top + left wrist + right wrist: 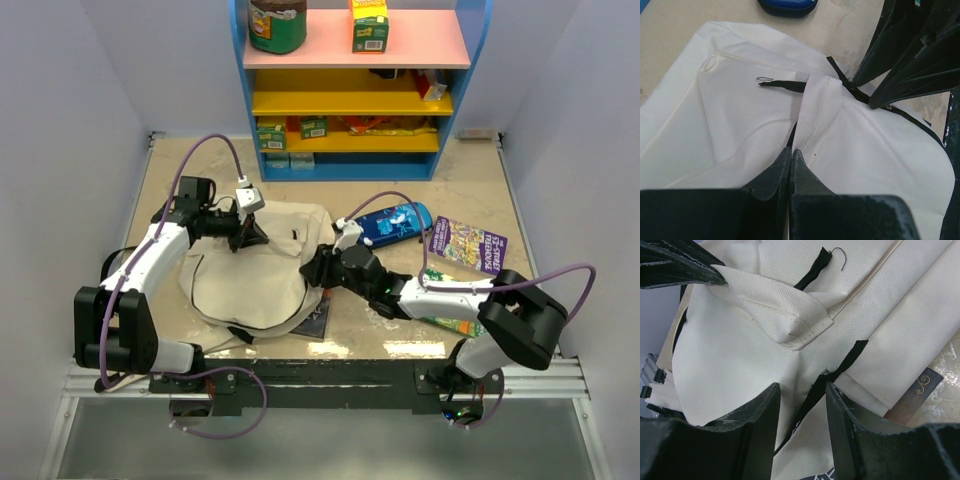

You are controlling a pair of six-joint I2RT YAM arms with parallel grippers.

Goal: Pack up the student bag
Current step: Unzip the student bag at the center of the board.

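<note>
With the student bag (255, 285) lying flat on the table (480, 190), I judge I'm opening it: the left gripper (247, 232) pinches a canvas flap (822, 107), while the right gripper (318, 268) hangs spread over the zipper trim (840, 367), which it must grip next.

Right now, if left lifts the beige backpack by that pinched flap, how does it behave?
Probably floppy: the backpack lies creased, tenting where the left gripper pinches it. Likely sags, not lifting whole. Seems light: it looks flat.
</note>
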